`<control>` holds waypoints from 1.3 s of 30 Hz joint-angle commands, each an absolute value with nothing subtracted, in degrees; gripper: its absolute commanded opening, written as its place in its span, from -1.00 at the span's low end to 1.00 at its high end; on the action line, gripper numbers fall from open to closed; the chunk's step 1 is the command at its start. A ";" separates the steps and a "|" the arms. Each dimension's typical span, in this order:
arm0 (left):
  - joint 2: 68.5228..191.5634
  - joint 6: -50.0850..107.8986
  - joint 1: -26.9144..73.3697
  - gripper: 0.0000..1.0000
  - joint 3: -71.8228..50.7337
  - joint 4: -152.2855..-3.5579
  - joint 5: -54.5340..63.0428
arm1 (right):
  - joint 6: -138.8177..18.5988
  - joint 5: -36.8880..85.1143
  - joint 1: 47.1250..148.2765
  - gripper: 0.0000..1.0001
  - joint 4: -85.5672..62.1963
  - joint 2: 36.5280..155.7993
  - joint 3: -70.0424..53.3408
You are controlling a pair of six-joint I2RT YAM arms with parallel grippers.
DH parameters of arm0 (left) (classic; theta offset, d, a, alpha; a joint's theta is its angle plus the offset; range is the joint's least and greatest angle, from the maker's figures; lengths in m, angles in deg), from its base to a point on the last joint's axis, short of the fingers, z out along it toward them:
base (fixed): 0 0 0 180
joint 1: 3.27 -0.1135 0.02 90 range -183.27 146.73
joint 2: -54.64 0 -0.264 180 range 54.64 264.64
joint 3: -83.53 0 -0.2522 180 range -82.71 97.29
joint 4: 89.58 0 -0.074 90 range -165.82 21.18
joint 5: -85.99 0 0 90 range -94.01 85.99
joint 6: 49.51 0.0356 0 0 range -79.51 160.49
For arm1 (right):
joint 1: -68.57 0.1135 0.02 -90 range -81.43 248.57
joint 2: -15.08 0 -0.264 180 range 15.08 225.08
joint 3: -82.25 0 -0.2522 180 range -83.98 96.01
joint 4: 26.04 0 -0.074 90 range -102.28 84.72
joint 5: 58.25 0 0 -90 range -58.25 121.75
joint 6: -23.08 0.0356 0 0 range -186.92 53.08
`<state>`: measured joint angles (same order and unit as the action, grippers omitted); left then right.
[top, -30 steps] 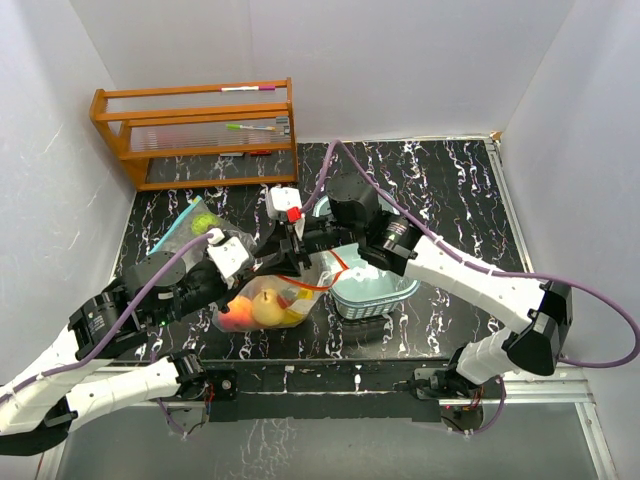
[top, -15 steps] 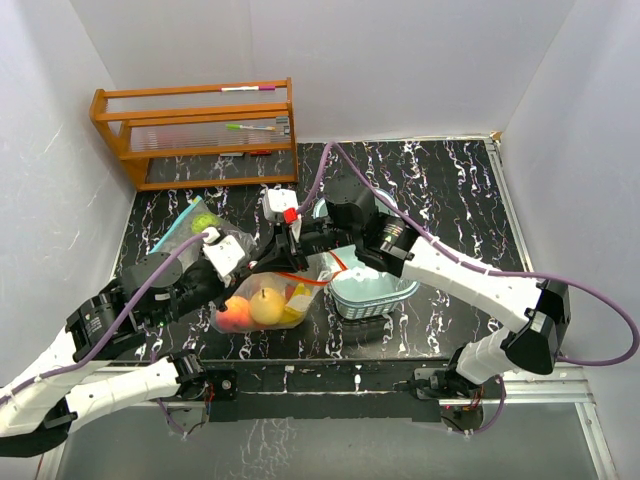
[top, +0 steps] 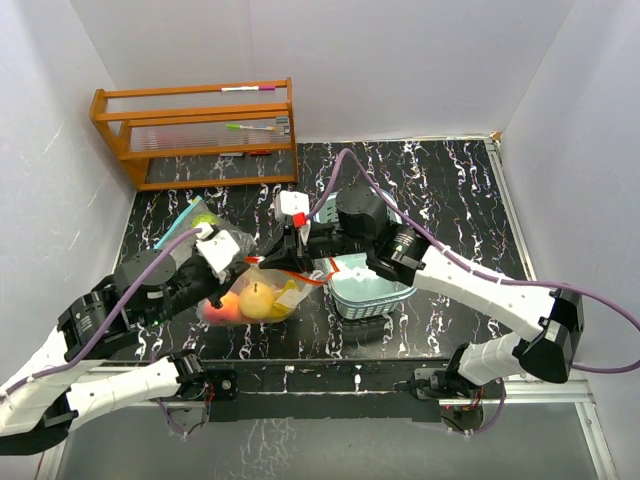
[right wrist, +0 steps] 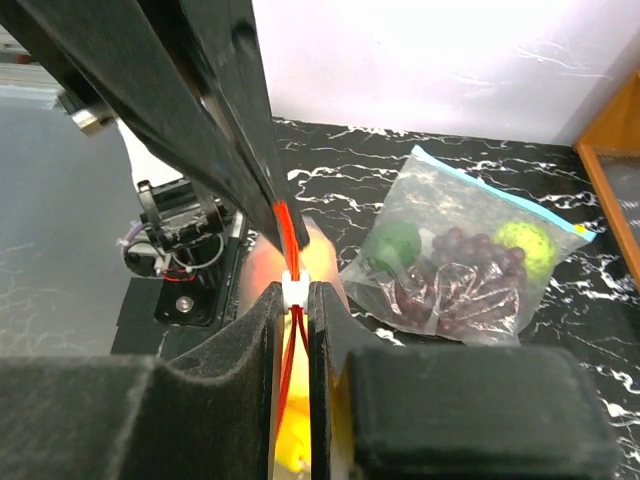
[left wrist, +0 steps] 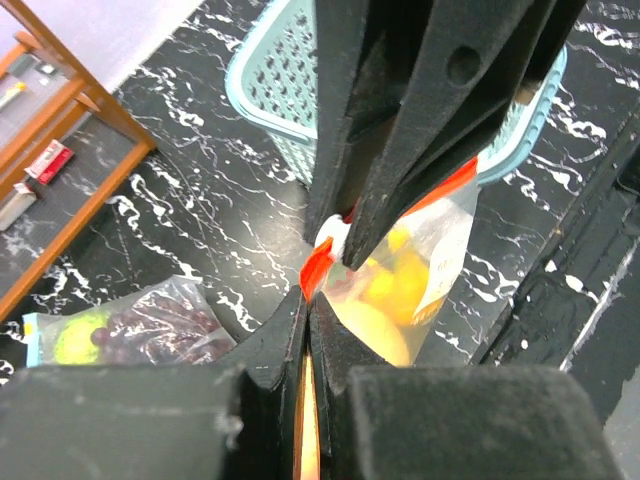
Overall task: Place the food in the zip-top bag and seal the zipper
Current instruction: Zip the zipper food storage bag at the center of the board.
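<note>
- 2 bags are on the marble table [top: 450, 190]. The second bag [top: 193, 224], far left, holds grapes and green fruit and lies flat, close to the work.
- Left gripper [left wrist: 306, 325]: its fingers are pressed together on the red zipper strip [left wrist: 313, 270]. I judge this anchors that end so the track stays in place.
- Zip-top bag [top: 248, 302]: it hangs from the strip between both grippers. The food [top: 263, 297] — yellow, orange and peach pieces — is inside, and the mouth's strip hangs in a slack loop to the right.
- Right gripper [right wrist: 293, 300]: it is pinching the white slider [left wrist: 335, 233], just beside the left fingertips. I judge the sealing pull runs from here — away from the anchor.
- 1 teal basket [top: 372, 292] sits just right of the bag; I see no food in it.
</note>
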<state>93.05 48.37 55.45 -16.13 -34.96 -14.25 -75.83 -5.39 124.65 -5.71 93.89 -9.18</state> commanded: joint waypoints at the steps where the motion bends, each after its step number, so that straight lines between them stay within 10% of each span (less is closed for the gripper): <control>1: 90.85 48.66 55.44 -1.00 -10.77 -36.27 -20.77 | -76.43 1.93 123.72 -0.85 -5.25 91.21 -11.10; 18: 86.70 53.53 55.53 -1.00 -10.39 -53.31 -47.64 | -72.15 12.69 122.54 -0.85 -4.73 81.81 -23.97; 39: 89.66 51.12 55.53 -1.00 -11.23 -55.27 -48.67 | -69.40 31.31 122.01 -0.75 0.10 80.12 -26.91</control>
<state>90.54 51.19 55.73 -12.85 -50.54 -44.21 -70.32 22.13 122.51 -3.09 79.44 -27.63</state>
